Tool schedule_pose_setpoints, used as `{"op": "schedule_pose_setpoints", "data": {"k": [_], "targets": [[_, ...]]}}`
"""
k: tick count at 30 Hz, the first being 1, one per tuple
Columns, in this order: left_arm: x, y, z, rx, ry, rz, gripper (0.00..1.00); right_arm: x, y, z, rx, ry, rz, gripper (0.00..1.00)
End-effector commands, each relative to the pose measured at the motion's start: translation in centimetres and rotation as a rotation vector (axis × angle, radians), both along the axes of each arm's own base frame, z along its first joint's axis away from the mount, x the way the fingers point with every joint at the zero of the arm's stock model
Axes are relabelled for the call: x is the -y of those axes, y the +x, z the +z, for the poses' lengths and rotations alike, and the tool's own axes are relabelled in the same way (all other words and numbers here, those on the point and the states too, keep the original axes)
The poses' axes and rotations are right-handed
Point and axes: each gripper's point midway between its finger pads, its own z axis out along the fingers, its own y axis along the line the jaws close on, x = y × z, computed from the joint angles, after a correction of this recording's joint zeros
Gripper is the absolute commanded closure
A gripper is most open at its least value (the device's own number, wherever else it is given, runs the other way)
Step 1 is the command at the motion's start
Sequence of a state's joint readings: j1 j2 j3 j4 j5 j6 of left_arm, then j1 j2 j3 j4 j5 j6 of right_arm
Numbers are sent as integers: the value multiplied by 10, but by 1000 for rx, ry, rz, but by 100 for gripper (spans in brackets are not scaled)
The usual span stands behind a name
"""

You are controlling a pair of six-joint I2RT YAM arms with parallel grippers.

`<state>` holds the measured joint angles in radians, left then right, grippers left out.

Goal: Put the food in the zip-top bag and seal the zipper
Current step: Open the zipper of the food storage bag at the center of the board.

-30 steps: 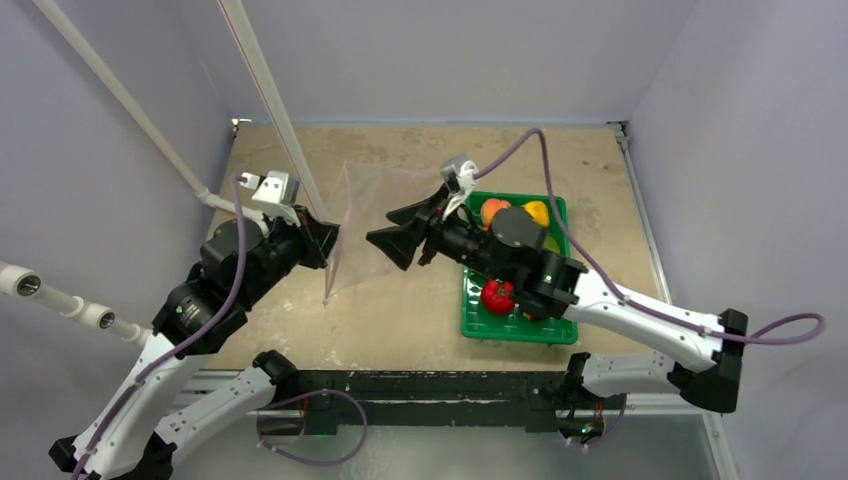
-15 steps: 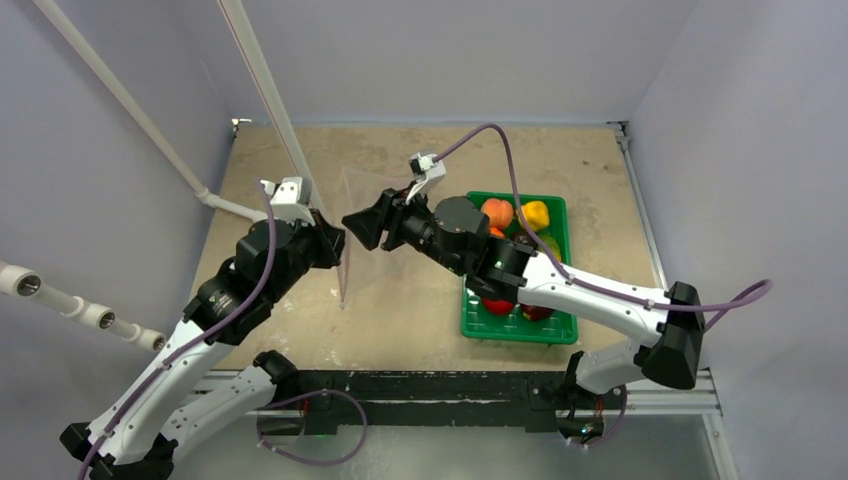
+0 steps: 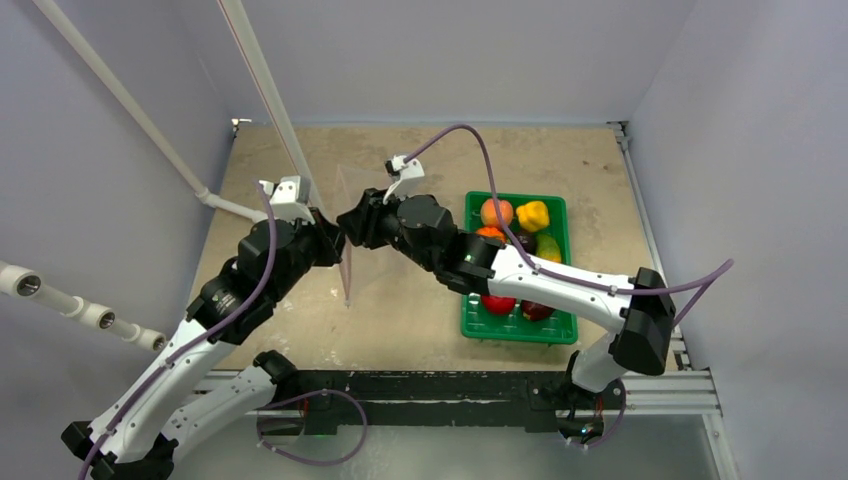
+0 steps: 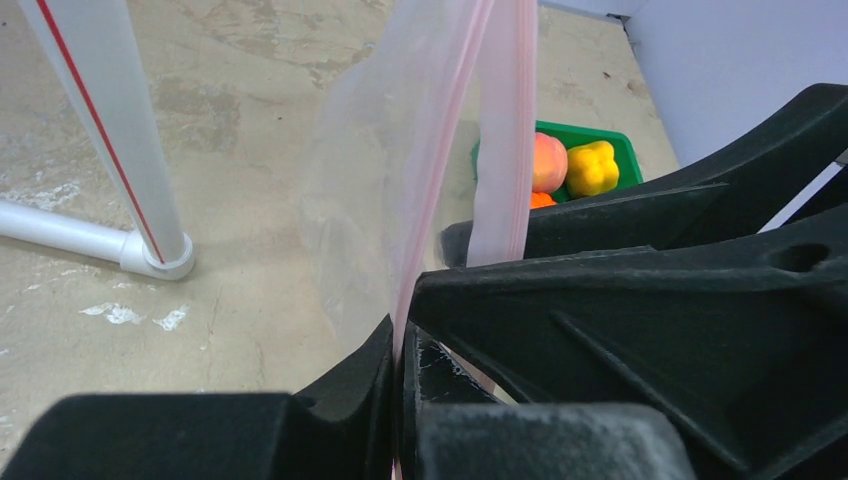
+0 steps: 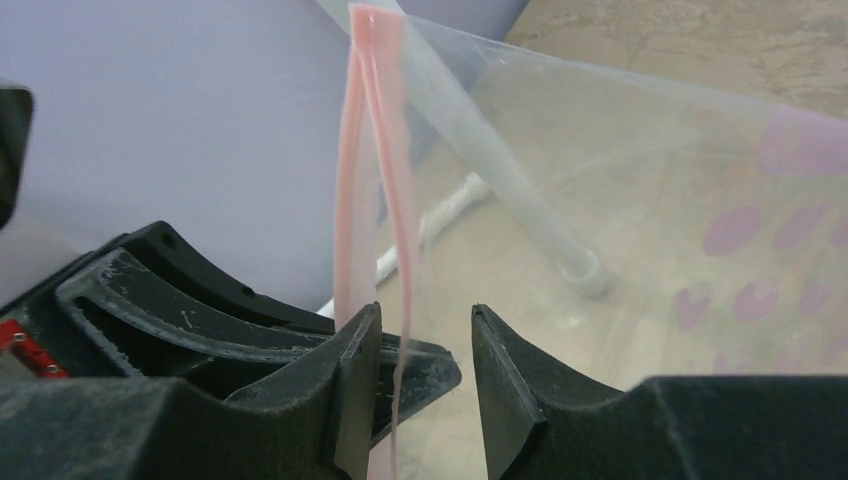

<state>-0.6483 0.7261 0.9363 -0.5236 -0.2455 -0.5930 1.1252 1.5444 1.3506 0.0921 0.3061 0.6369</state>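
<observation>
While the left tool (image 4: 400, 335) is clenched on the zipper (image 4: 445, 160) of the zip-top bag (image 4: 365, 190), the bag is held upright on edge over the tabletop (image 3: 420, 310), its pink strip running away from that grip; just to the right, the right tool (image 5: 418, 345) is spread, the strip passing between its fingers, so a closing pinch is judged next; nothing is seen inside the bag, and the food (image 3: 497, 212) is seen lying in the green tray (image 3: 470, 322), further right
</observation>
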Motion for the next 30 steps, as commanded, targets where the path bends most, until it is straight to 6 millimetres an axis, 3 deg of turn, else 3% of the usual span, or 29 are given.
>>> {"op": "schedule_pose_setpoints", "data": {"k": [1,12,18,25,30], "targets": [[0,5,13,39,-54,27,100,-2,1,8,0,-14,-60,60],[-7,6,19,49,-41,62,100,16,1,-14,-24,-126,-183,100],[-19,3,22,52,-11,98,100,43,-2,-22,-47,-161,-260,100],[-31,0,28,59,14,132,100,85,-5,-50,-116,-273,-376,100],[-34,0,29,55,37,141,100,98,-15,-54,-151,-277,-361,100]]}}
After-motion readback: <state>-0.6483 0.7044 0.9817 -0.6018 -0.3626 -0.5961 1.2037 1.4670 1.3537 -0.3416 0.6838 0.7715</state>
